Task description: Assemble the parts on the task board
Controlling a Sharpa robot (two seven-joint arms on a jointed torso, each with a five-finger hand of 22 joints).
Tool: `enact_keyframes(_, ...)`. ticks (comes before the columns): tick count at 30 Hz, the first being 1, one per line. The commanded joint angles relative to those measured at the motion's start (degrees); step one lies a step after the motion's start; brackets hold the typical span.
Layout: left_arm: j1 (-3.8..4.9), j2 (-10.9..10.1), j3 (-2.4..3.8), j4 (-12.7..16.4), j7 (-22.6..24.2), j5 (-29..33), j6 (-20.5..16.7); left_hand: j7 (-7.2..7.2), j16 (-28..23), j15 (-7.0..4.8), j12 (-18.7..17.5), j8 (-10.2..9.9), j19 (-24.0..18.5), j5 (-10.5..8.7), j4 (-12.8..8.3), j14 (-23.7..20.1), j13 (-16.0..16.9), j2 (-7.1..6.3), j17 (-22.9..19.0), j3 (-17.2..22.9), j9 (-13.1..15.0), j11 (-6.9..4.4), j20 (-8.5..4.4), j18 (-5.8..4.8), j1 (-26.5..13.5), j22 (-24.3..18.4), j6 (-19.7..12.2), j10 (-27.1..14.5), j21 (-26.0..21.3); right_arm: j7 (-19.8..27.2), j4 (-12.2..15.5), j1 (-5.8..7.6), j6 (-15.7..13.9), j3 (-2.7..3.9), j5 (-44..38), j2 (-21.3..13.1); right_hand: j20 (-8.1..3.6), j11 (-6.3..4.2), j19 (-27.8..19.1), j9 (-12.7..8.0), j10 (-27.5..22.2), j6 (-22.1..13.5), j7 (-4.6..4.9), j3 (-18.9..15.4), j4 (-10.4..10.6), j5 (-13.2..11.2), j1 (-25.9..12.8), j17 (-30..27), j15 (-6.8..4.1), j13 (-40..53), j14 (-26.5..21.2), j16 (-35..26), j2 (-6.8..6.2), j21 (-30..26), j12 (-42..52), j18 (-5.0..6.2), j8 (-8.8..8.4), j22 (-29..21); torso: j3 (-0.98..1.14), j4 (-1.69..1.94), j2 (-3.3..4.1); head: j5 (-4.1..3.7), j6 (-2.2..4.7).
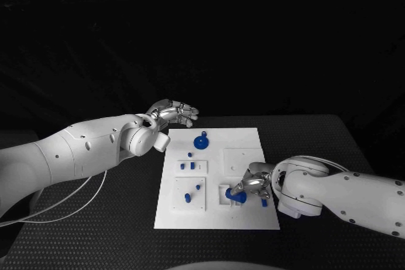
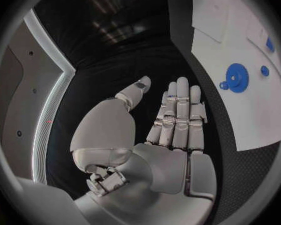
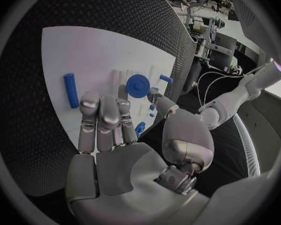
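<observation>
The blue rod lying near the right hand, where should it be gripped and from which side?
Grip the rod at its middle, across its long sides, coming from above. It lies flat on the board with bare board on both sides, close to the right hand.

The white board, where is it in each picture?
Head view: the task board lies in the middle of the black table.
Left wrist view: it lies out past the left hand.
Right wrist view: it lies beneath and beyond the right hand.
Shared landmark: the black table around it.
</observation>
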Motion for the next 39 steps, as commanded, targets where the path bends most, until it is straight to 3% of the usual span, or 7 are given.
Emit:
enact_keyframes(1,0.03,0.16,0.04,0.16,0.35,0.09,0.84,0.04,-0.21,0.41,-0.03,-0.14,-0.03,-0.24,0.21,0.07,-0.06,-0.02,0.10,-0.02,-0.05,-0.06,0.33,0.06,-0.23,1.08,-0.42,-0.27,-0.33,1.19,-0.26,-0.10,-0.75,0.03,-0.13,0.87,0.15,-0.04,0.06,0.05,0.11,0.28,0.08,0.13,0.18,-0.08,0.02,-0.14,-0.26,0.11,-0.24,-0.32,-0.48,0.20,-0.37,3.03,-0.13,-0.07,0.03,-0.06,0.02,0.00,0.10)
enact_keyframes(12,0.03,0.05,0.04,0.14,0.32,0.08,0.85,0.05,-0.25,0.41,-0.02,-0.14,-0.03,-0.24,0.22,0.07,-0.06,0.01,0.15,-0.01,-0.05,-0.05,0.33,0.06,-0.20,1.09,-0.44,-0.30,-0.36,1.44,0.95,-0.58,-0.77,0.03,-0.53,0.73,0.13,-0.04,0.07,0.06,0.10,0.27,0.08,0.19,0.24,-0.08,0.08,-0.16,-0.28,0.14,-0.25,-0.29,-0.53,0.20,-0.40,3.03,-0.16,-0.09,-0.04,-0.01,0.00,0.17,-0.01)
enact_keyframes(18,0.03,0.16,0.04,0.22,0.32,0.08,0.92,0.05,-0.27,0.42,-0.01,-0.13,-0.03,-0.24,0.21,0.06,-0.06,0.01,0.17,-0.01,-0.05,-0.05,0.34,0.06,-0.19,1.10,-0.45,-0.31,-0.37,1.10,-0.59,-1.07,-0.58,0.02,-6.99,2.08,0.12,-0.04,0.08,0.07,0.09,0.27,0.07,0.22,0.26,-0.08,0.12,-0.22,-0.28,0.17,-0.28,-0.33,-0.60,0.20,-0.42,3.03,-0.18,-0.11,-0.06,-0.03,-0.02,0.25,-0.01)
enact_keyframes(30,0.04,0.04,0.04,0.30,0.18,0.06,0.98,0.06,-0.30,0.42,-0.01,-0.13,-0.03,-0.25,0.22,0.06,-0.06,0.01,0.21,-0.02,-0.05,-0.04,0.35,0.06,-0.18,1.11,-0.48,-0.33,-0.40,0.99,-2.62,-3.62,-0.24,0.00,-13.77,4.37,0.09,-0.02,0.08,0.08,0.02,0.14,0.11,0.43,0.41,-0.08,0.37,-0.62,-0.29,0.25,-0.53,-0.74,-1.03,0.17,-0.55,3.03,-0.30,-0.18,-0.04,0.05,0.01,0.39,-0.08)
enact_keyframes(39,0.05,0.01,0.04,0.30,0.16,0.06,0.95,0.06,-0.33,0.43,0.00,-0.12,-0.03,-0.26,0.24,0.06,-0.06,0.01,0.24,-0.04,-0.05,-0.03,0.35,0.06,-0.19,1.11,-0.49,-0.35,-0.42,0.92,-2.51,-3.73,1.01,-0.01,-13.40,4.31,0.14,0.05,0.01,0.08,-0.13,-0.02,0.18,0.41,0.77,-0.08,0.23,-0.85,-0.24,0.31,-0.68,-0.92,-1.42,0.09,-0.73,3.03,-0.45,-0.27,-0.05,-0.08,0.01,0.41,-0.08)
